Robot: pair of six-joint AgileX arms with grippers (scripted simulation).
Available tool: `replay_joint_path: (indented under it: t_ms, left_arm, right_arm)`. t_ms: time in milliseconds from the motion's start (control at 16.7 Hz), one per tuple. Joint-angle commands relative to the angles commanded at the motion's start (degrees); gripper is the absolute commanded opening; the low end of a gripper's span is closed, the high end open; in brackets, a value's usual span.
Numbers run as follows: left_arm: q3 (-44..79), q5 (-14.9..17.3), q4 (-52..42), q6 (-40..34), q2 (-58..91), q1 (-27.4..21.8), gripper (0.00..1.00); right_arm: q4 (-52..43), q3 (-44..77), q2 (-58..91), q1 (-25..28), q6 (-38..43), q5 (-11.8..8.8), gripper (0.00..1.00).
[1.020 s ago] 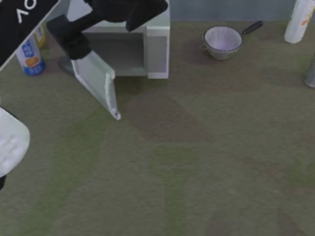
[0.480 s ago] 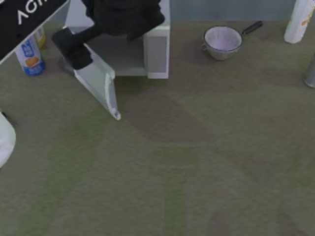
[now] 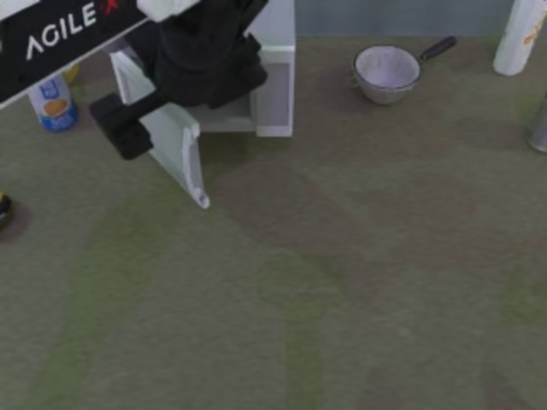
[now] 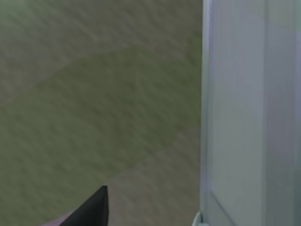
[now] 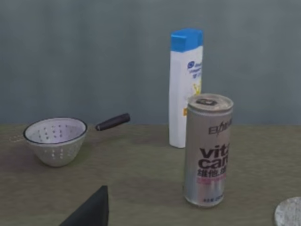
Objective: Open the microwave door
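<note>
White-framed microwave door [image 3: 175, 147]: swung well out from the microwave [image 3: 272, 81] at the top view's upper left, free edge pointing toward tabletop centre, hinge side at left.
Left gripper [image 3: 128, 128]: black, just behind the door's outer face near the hinge side; can't tell if fingers are spread or closed, arm covers them. Left wrist view: door panel fills one side, one dark fingertip [image 4: 91, 212] low in frame.
Step in hand (judgement): door looks about half open; finish the swing.
How to do well: push along the door's arc, don't press into the hinge; keep clear of blue-label can [image 3: 53, 101] just left.
Strainer [image 3: 387, 73]: right of microwave, untouched.
Right gripper: not seen from above, parked at far right; its wrist view shows silver can [image 5: 207, 150], shampoo bottle [image 5: 185, 87].
</note>
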Motion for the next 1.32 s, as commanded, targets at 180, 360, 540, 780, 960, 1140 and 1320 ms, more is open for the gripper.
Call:
replay_joint_path:
  t_ms: [180,360,540,780,960,1140,1320]
  left_arm:
    - [-0.1,0.0,0.1,0.0,0.0,0.0,1.00]
    - [-0.1,0.0,0.1,0.0,0.0,0.0,0.85]
    - [-0.1,0.0,0.1,0.0,0.0,0.0,0.62]
    - [-0.1,0.0,0.1,0.0,0.0,0.0,0.32]
    - [-0.1,0.0,0.1,0.0,0.0,0.0,0.10]
    - [-0.1,0.0,0.1,0.0,0.0,0.0,0.00]
    - [-0.1,0.0,0.1,0.0,0.0,0.0,0.00]
  right_arm:
    - [0.0,0.0,0.0,0.0,0.0,0.0,1.00]
    - [0.0,0.0,0.0,0.0,0.0,0.0,1.00]
    - [0.0,0.0,0.0,0.0,0.0,0.0,1.00]
    - [0.0,0.0,0.0,0.0,0.0,0.0,1.00]
    - [0.0,0.0,0.0,0.0,0.0,0.0,1.00]
    - [0.0,0.0,0.0,0.0,0.0,0.0,1.00]
    - [0.0,0.0,0.0,0.0,0.0,0.0,1.00]
